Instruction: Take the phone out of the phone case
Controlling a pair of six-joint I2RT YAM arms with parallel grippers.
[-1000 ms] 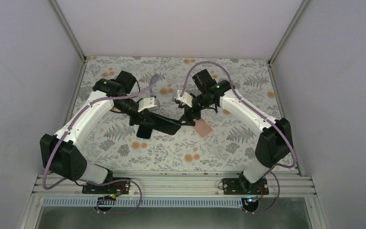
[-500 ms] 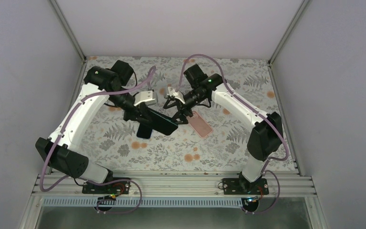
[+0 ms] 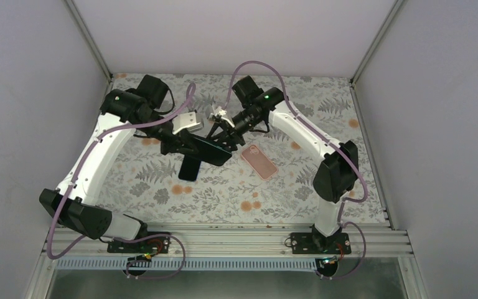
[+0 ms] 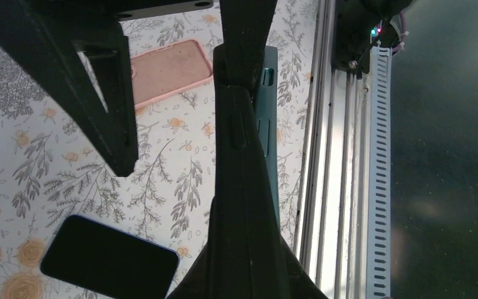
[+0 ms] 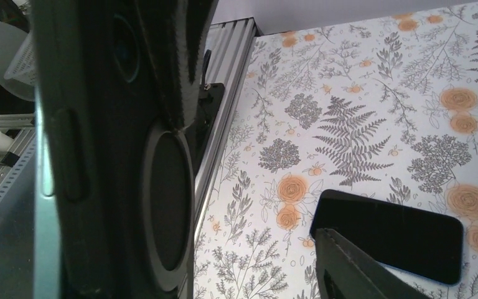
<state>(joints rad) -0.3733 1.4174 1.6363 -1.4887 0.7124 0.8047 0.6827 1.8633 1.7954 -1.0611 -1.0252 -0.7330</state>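
Note:
My left gripper (image 3: 185, 144) is shut on a dark teal phone case (image 3: 211, 151) and holds it above the table; the left wrist view shows it edge-on (image 4: 266, 124) running away from my left gripper (image 4: 243, 268). Whether a phone sits inside it I cannot tell. My right gripper (image 3: 220, 132) is open at the case's far end, one finger on that end and the other finger (image 4: 109, 106) well clear. In the right wrist view the case's back with its round ring (image 5: 131, 187) fills the left side, beside my right gripper (image 5: 249, 249).
A bare black phone (image 3: 190, 169) lies flat on the floral table below the held case; it also shows in the left wrist view (image 4: 109, 258) and the right wrist view (image 5: 389, 233). A pink case (image 3: 259, 162) lies to its right. The metal rail (image 4: 342, 156) runs along the near edge.
Both arms have swung left and back. The held case has moved left with the left gripper, and the right gripper has followed its end, moving away from the pink case.

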